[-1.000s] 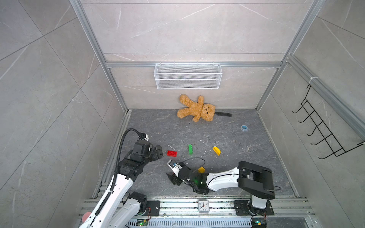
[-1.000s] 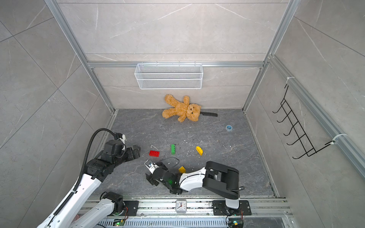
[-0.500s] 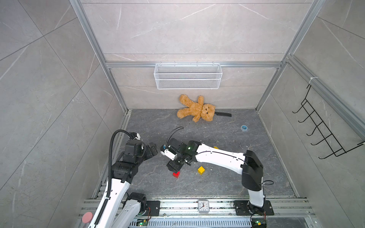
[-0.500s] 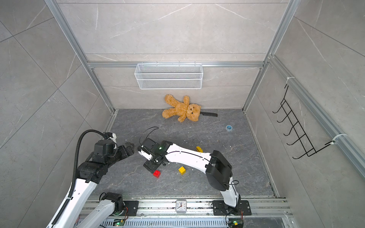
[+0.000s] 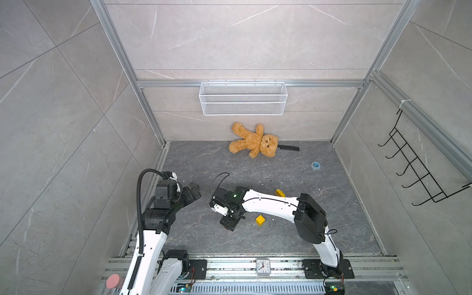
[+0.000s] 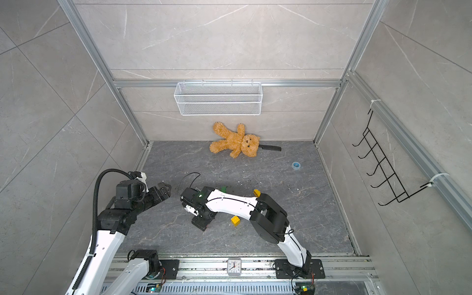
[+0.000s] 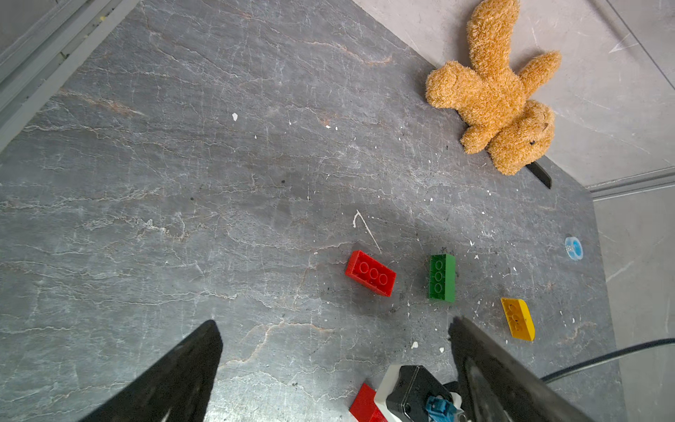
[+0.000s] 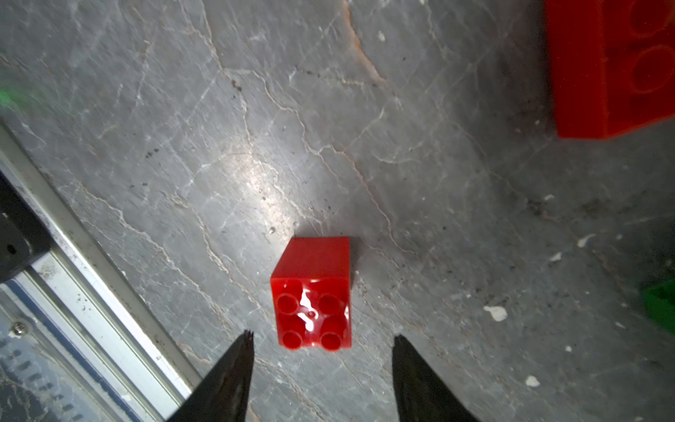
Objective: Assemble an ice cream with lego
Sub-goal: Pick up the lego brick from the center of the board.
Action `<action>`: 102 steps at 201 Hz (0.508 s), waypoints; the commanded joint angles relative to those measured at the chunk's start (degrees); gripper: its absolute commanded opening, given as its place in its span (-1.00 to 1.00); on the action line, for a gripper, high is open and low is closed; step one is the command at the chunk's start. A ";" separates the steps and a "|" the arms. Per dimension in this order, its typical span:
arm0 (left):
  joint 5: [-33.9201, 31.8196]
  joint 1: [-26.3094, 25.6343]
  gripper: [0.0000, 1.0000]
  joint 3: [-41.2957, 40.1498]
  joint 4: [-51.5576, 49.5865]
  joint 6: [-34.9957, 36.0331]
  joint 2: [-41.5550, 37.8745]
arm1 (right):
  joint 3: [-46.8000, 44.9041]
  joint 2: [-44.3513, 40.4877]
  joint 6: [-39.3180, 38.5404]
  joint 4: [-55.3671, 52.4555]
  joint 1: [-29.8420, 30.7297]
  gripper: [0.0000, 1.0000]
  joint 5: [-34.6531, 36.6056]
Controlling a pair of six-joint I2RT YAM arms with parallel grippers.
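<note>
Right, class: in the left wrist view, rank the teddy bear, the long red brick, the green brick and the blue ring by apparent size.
1. teddy bear, clearly largest
2. long red brick and green brick: look alike, left unranked
3. blue ring, smallest

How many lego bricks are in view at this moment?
5. Small red brick at the tips of the right gripper; long red brick, green brick and rounded yellow brick in a row beyond; square yellow brick beside the right arm. The arm could hide others.
</note>
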 commanded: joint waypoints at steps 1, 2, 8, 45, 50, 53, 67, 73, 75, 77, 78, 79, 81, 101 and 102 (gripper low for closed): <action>2.40 0.69 0.99 1.56 0.49 -0.32 0.46 | 1.21 2.14 -0.01 0.98 0.61 0.21 0.91; 2.41 0.72 0.99 1.61 0.49 -0.32 0.46 | 1.20 2.17 0.00 0.99 0.59 0.21 1.00; 2.70 0.92 0.99 1.69 0.40 -0.34 0.48 | 1.26 2.47 -0.12 1.00 0.69 0.20 1.32; 2.62 1.81 0.99 3.05 -0.99 0.36 0.11 | 2.74 4.45 -0.04 0.76 1.57 0.12 2.69; 2.48 1.94 0.99 3.21 -1.22 0.46 0.06 | 2.99 4.66 -0.02 0.71 1.70 0.11 2.95; 2.44 1.98 0.99 3.25 -1.30 0.48 0.03 | 3.02 4.74 0.01 0.80 1.71 0.10 3.19; 2.46 2.16 0.99 3.46 -1.38 0.62 0.01 | 3.03 4.76 0.53 1.43 1.87 0.03 4.10; 2.54 2.25 0.99 3.46 -1.45 0.64 0.02 | 3.07 4.79 0.83 1.69 1.80 0.01 4.55; 2.59 2.25 0.99 3.52 -1.49 0.60 0.02 | 3.10 4.76 0.87 1.70 1.80 0.00 4.70; 2.59 2.25 0.99 3.56 -1.47 0.59 0.02 | 3.16 4.77 0.88 1.71 1.80 -0.01 4.80; 2.64 2.25 0.99 3.58 -1.46 0.62 0.02 | 3.18 4.80 0.93 1.71 1.80 -0.01 4.92; 2.66 2.25 0.99 3.55 -1.45 0.59 0.03 | 3.23 4.82 0.91 1.71 1.80 -0.01 4.98; 2.75 2.21 0.99 3.57 -1.45 0.61 0.03 | 3.28 4.81 0.91 1.64 1.87 -0.02 5.09; 3.39 2.25 0.99 3.36 -1.03 0.63 0.20 | 3.49 5.02 1.52 1.57 1.82 -0.11 5.81; 3.39 2.25 0.99 3.35 -1.02 0.64 0.24 | 3.48 5.02 1.55 1.59 1.81 -0.11 5.82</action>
